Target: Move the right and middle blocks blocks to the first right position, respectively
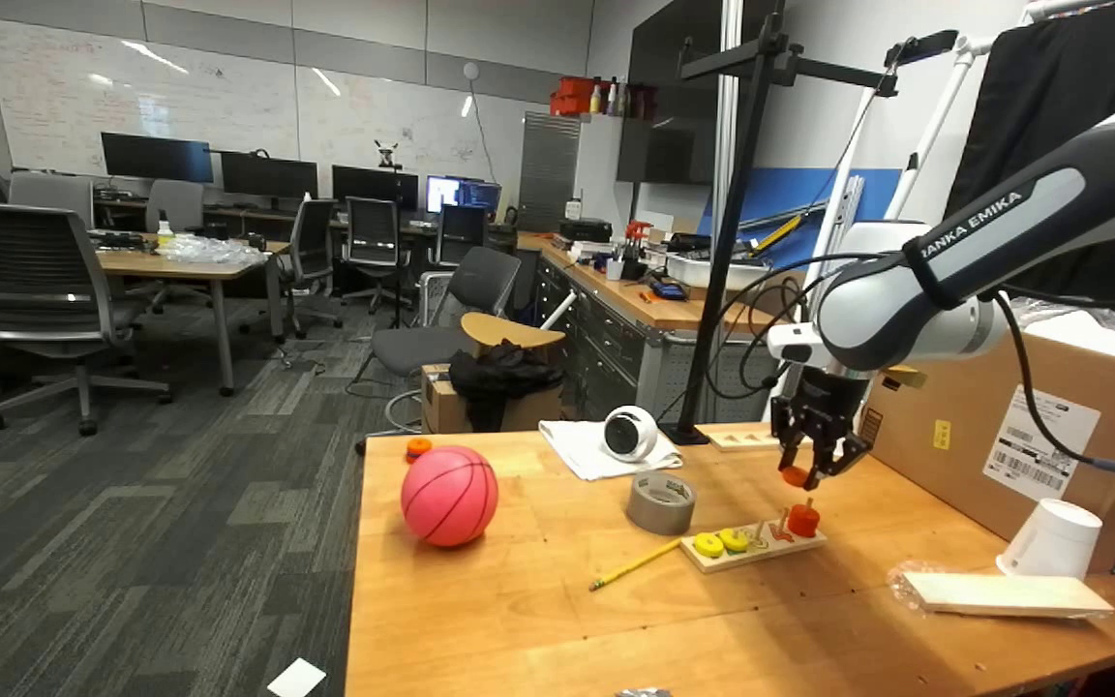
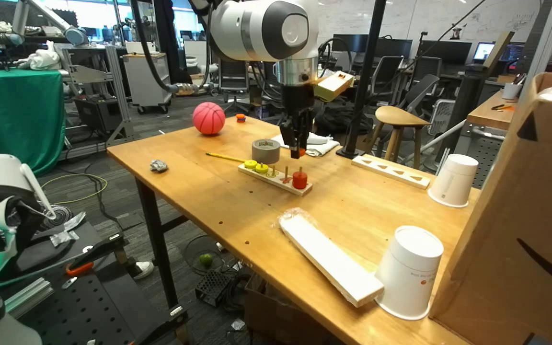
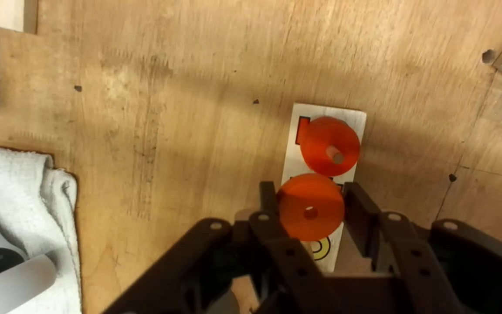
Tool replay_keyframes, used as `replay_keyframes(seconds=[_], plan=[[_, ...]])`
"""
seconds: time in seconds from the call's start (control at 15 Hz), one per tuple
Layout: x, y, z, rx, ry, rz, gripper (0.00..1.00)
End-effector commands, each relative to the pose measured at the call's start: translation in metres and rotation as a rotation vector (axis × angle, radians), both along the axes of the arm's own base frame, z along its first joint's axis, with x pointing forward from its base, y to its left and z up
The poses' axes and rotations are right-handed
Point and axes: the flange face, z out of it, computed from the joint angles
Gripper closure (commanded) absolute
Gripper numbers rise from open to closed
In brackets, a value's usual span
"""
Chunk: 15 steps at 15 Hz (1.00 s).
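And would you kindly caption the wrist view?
Gripper holding an orange disc above a peg board bearing a red cylinder.

Bright light falls on my counter (image 1: pixel 480 620), with soft shadows. Glare streaks the whiteboard (image 1: pixel 228 116) in an exterior view; windows (image 2: pixel 97 9) glow nearly white in an exterior view. In the wrist view, my tool (image 3: pixel 310 205) shows dark and blurred.

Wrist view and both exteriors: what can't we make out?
Yellow discs: out of sight in the wrist view, hidden by the pincer.
Orange disc: mostly hidden by the pincer in an exterior view.
Red stack: number of pieces unclear; seams too small in both exterior views.
Printed mark: partly covered by the red stack in the wrist view.
White cloth: cut off by the wrist view's left and bottom edges.
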Motion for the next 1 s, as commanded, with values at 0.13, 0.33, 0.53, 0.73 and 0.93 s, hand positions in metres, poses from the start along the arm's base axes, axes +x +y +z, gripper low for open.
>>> replay_keyframes(seconds=[0.13,0.33,0.53,0.73,0.93], plan=[[-0.007,-0.02,0.001,-0.009,0.001,-0.035,0.78],[-0.012,-0.026,-0.004,0.003,0.015,-0.047,0.78],[-0.016,-0.025,-0.012,0.01,0.03,-0.049,0.78],[-0.019,-0.023,-0.019,0.012,0.045,-0.046,0.78],[-0.016,-0.022,-0.021,0.014,0.044,-0.043,0.78]])
